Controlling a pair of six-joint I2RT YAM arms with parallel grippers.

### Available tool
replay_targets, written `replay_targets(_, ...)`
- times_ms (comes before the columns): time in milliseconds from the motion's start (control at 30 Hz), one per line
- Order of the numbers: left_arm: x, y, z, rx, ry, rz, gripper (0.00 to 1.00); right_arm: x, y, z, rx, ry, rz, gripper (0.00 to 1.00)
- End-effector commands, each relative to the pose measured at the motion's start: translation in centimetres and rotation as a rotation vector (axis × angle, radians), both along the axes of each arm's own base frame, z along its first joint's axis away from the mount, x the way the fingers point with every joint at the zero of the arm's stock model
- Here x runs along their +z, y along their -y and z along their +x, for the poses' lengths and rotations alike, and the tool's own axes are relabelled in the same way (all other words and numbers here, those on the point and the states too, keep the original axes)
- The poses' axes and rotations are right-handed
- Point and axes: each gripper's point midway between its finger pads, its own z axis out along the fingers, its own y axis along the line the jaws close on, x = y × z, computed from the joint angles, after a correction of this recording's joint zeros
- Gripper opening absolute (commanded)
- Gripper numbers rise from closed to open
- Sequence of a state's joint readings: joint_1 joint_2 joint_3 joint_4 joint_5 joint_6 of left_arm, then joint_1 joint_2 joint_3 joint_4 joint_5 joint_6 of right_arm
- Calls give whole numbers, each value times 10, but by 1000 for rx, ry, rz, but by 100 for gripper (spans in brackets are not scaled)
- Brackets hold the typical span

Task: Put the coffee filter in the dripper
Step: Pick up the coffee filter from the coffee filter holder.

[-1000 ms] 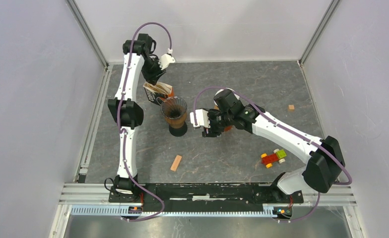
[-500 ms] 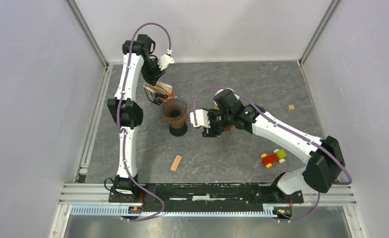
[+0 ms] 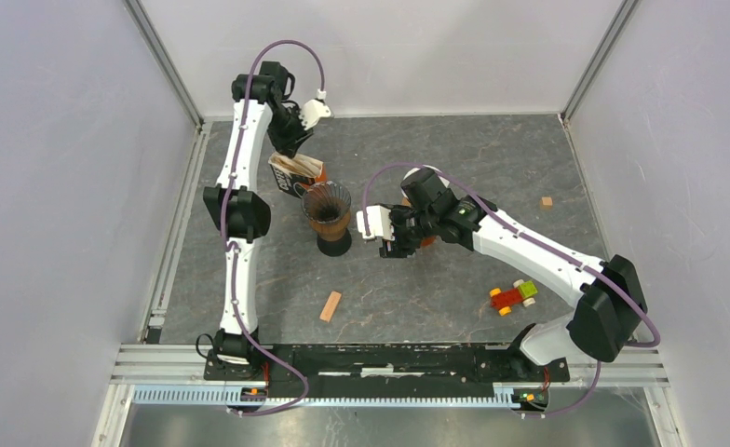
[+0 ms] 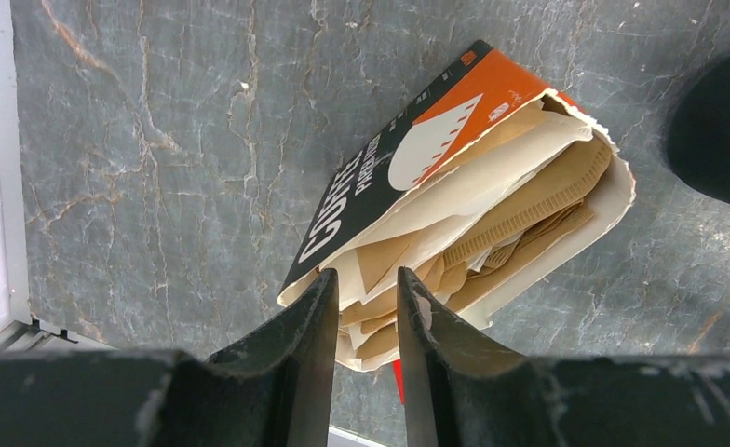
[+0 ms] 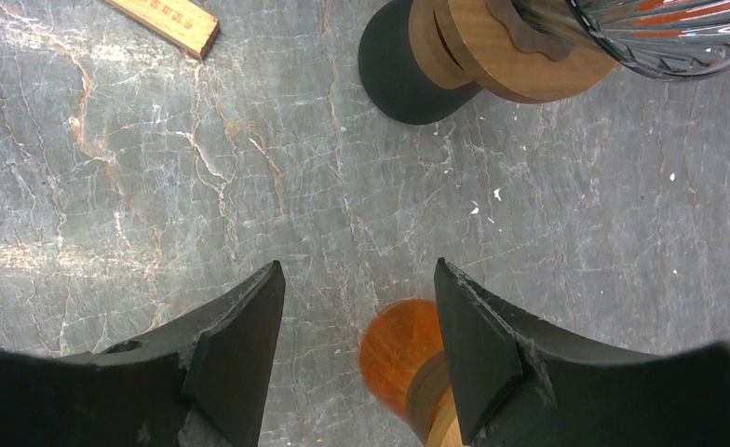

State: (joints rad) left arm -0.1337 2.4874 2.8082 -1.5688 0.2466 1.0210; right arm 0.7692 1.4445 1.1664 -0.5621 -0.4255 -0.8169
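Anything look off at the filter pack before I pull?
Yes: the filter pack stands upright beside the dripper, its open end torn ragged, and the filters inside are crumpled and fanned unevenly, so the left tool may catch several.

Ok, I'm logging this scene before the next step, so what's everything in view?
filter pack: one, orange, black and white with brown paper filters, standing behind the dripper, left side.
dripper: one, clear glass on a wooden collar and black base, mid-table.
wooden stick: one, tan, in front of the dripper.
small cube: one, tan, far right.
toy car: one, red, yellow and green, near right.
orange knob: one, orange on wood, under the right claw.
table: one, grey marbled.
left claw: black, at the pack's open end, fingers nearly together; grip unclear.
right claw: black, open, right of the dripper.
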Motion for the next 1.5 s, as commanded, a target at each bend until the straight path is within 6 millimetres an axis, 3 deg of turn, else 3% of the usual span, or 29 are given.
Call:
replay_targets(0, 4, 8, -17, -57, -45, -13, 37, 8, -3, 3, 15, 18, 17, 67)
replay_targets(400, -1, 2, -30, -63, -92, 18, 39, 6, -1, 2, 17, 21, 15, 67)
replay_targets(600, -4, 1, -26, -59, -88, 19, 39, -1, -1, 0, 22, 1, 1, 67)
replay_targets(933, -7, 3, -18, -52, -73, 18, 15, 0, 0, 0, 19, 4, 1, 67)
replay_targets(1300, -10, 0, -19, -52, -82, 31, 29, 1, -2, 0, 23, -5, 2, 67)
replay_targets(1467, -13, -1, -18, -54, -85, 38, 29, 2, -1, 0, 21, 0, 4, 67)
